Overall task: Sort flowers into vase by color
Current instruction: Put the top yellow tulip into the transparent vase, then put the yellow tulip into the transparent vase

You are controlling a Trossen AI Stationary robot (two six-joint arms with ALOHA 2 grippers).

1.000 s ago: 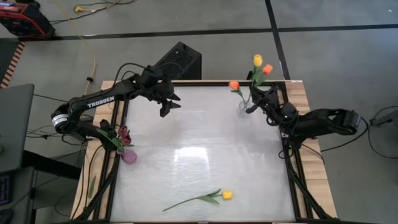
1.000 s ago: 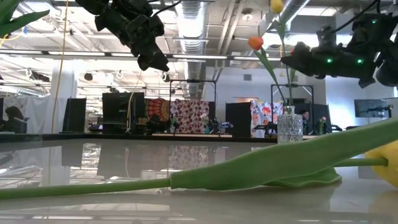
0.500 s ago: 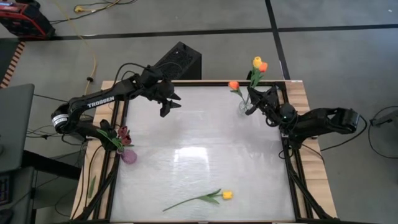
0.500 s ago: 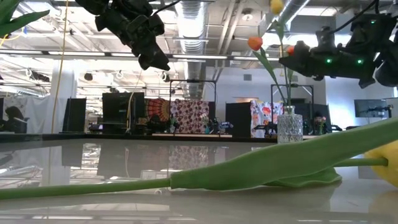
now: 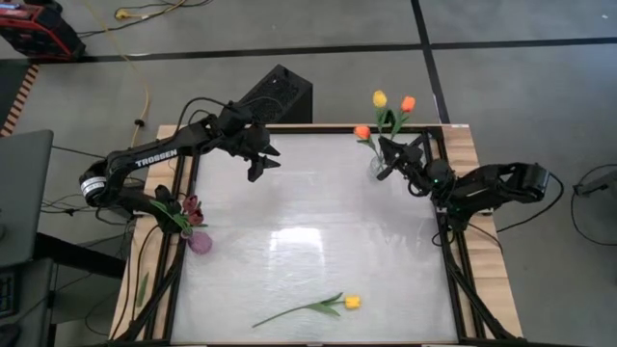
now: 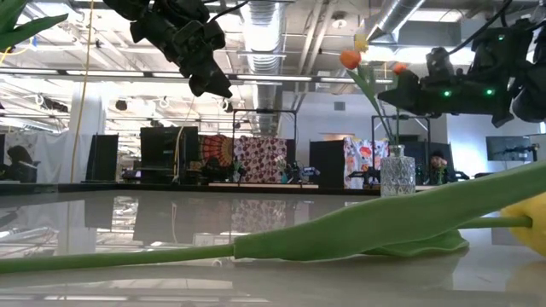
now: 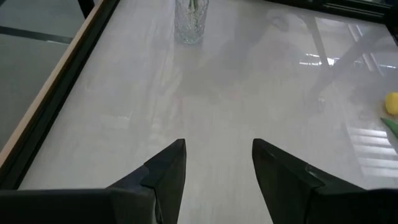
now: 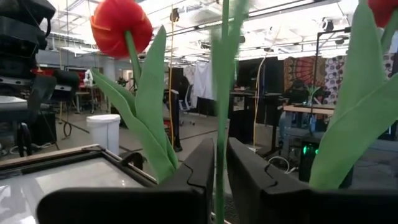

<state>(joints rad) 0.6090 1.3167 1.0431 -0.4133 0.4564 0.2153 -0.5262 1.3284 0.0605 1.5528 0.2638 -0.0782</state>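
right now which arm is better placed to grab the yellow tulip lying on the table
Left. Its end effector hangs open and empty over the table, while the right end effector is busy around a stem at the clear vase. The yellow tulip lies far from both.

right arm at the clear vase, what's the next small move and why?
Probably open the right gripper a bit wider and back away from the clear vase. In the right wrist view a thin green stem stands in the narrow gap between its fingers, and the high view shows yellow and orange tulips already standing in that vase. One yellow tulip still lies on the table.
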